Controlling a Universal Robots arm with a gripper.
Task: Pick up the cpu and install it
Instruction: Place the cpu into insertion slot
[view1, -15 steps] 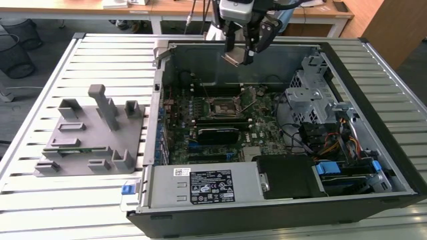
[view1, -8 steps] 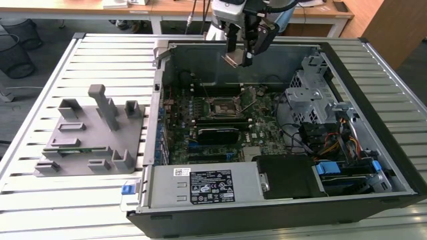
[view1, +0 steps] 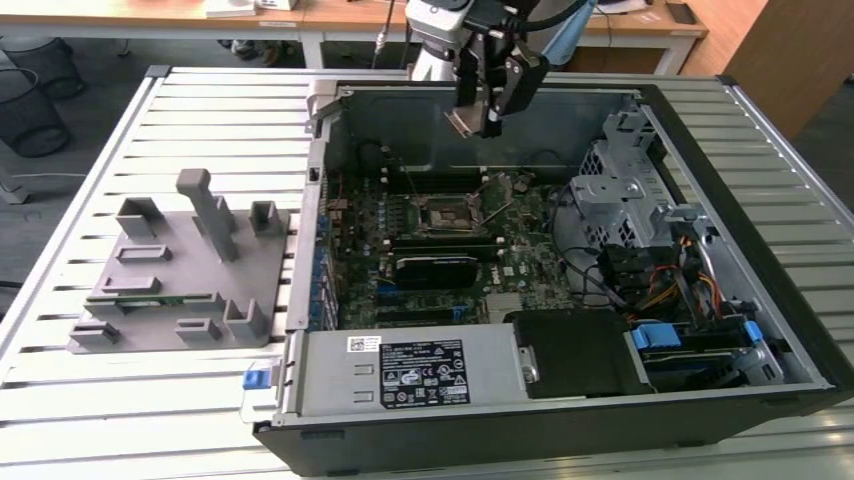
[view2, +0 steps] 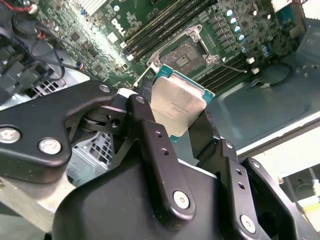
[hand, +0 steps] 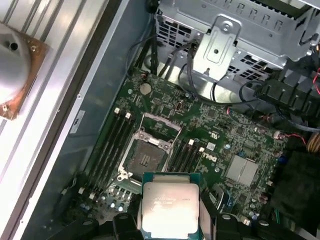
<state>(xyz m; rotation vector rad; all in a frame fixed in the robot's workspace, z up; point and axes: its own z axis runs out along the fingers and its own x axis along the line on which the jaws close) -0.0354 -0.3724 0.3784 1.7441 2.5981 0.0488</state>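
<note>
My gripper (view1: 483, 115) hangs above the back part of the open computer case (view1: 747, 330), shut on the cpu (view1: 467, 122). In both wrist views the cpu (view2: 177, 102) (hand: 170, 207) is a flat square chip with a silver top and a thin green rim, pinched at two opposite edges by the black fingers (view2: 145, 115). Below it on the green motherboard (view1: 400, 235) lies the open socket (view1: 447, 215) (view2: 189, 52) (hand: 148, 160), its frame lifted. The chip is still well above the socket and a little to one side of it.
A grey plastic fixture (view1: 187, 270) stands on the slatted table at the exterior view's left. Inside the case are memory slots (hand: 112, 142), a black block (view1: 434, 268), a power supply (view1: 400, 370), a metal drive cage (view1: 621, 170) and loose cables (view1: 667, 290). A round copper-edged part (hand: 15, 70) rests outside the case wall.
</note>
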